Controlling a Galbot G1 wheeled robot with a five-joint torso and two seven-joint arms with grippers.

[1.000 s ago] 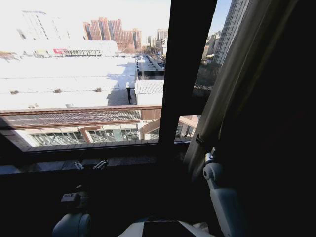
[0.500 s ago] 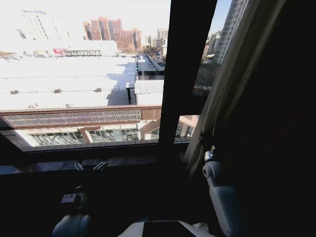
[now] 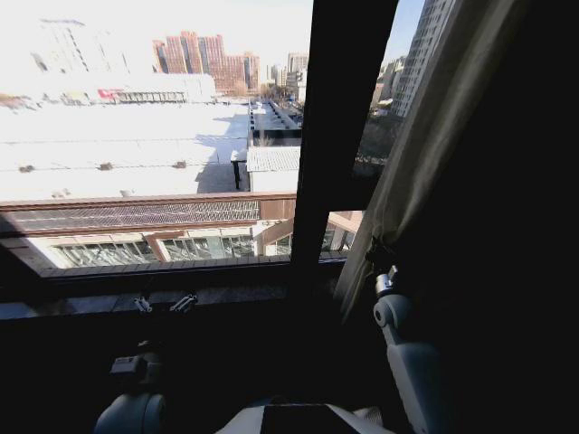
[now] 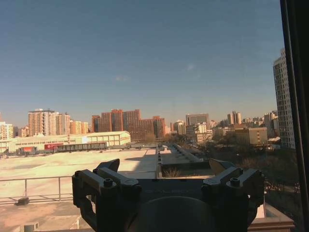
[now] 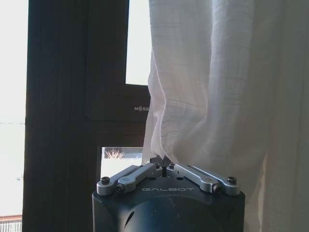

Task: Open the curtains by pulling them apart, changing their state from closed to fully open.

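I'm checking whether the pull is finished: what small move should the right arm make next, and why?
Probably keep drawing the curtain a little farther to the robot's right. The right gripper is shut on the fabric's edge, which bunches at its tips, and in the head view the panel hangs slanted just past the black window frame bar, so it likely isn't fully open. The left gripper waits open, low at the sill.

White pleated curtains (image 5: 217, 87), black frame (image 3: 339, 136)

right gripper (image 3: 381, 256) edged rightward, curtains (image 3: 425, 154) drawn further aside
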